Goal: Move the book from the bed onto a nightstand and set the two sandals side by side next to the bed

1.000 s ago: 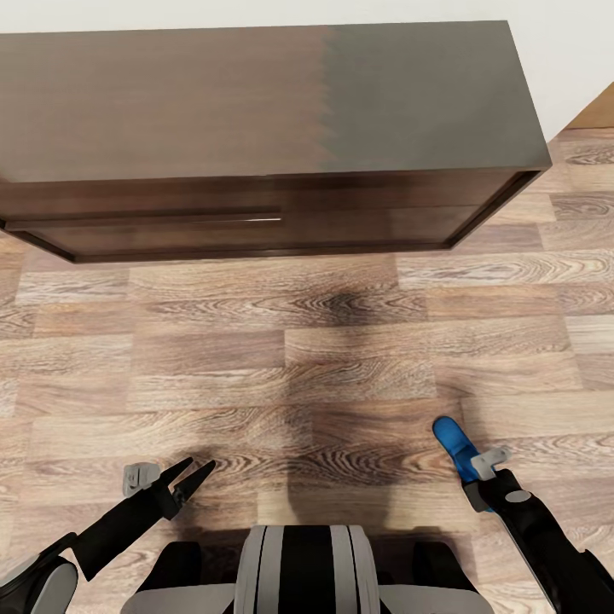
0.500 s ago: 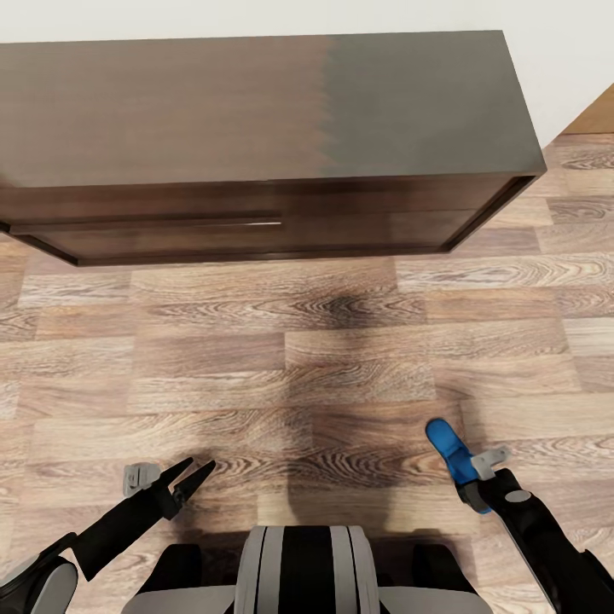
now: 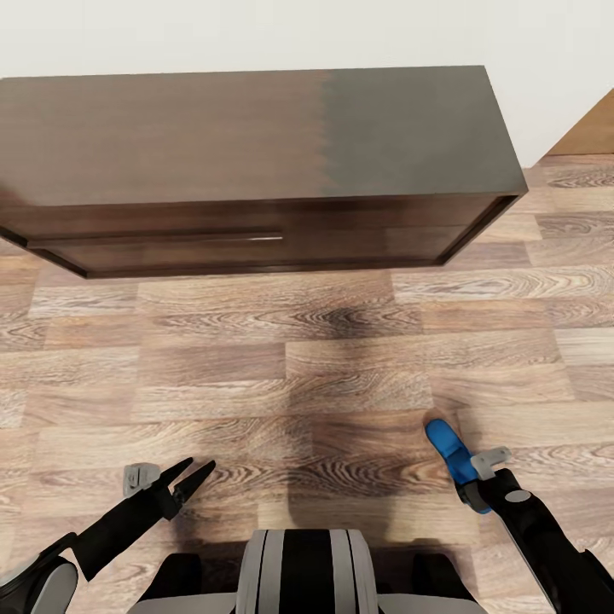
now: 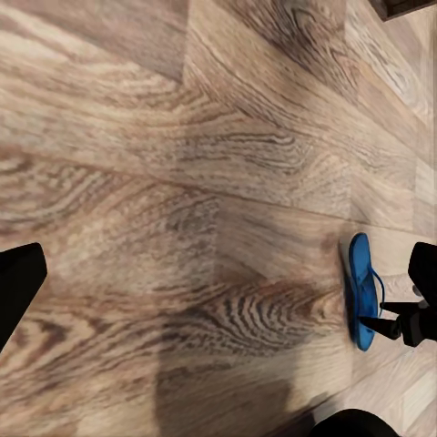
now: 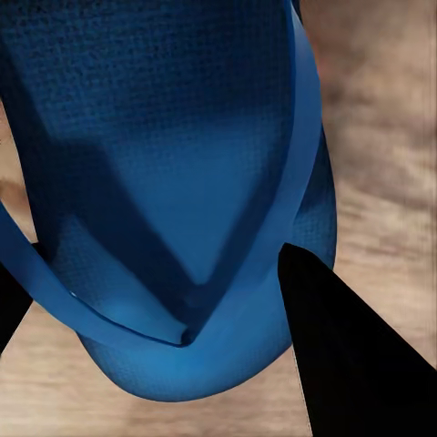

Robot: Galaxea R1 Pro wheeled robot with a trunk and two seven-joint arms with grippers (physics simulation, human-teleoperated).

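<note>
A blue sandal [image 3: 452, 456] was held off the wooden floor [image 3: 341, 367] by the right end effector [image 3: 474, 486], whose fingers were closed on it near one end, the rest projecting forward and upward toward the long dark drawer cabinet [image 3: 256, 162] standing against the wall. In the right wrist view the sandal [image 5: 173, 182] was seen close up, its textured sole and thin straps lying between the two dark fingers. The left end effector [image 3: 194, 479] was held low over the floor with its fingers parted and nothing between them. The sandal [image 4: 362, 291] was also visible from the left wrist camera, pinched at the far side.

The sandal was judged light, thin and somewhat flexible, likely to droop or swing if gripped only at one end; a hold across the sole near the strap junction was considered steadier. No brand, label or legible writing was visible on the sandal or the cabinet.
</note>
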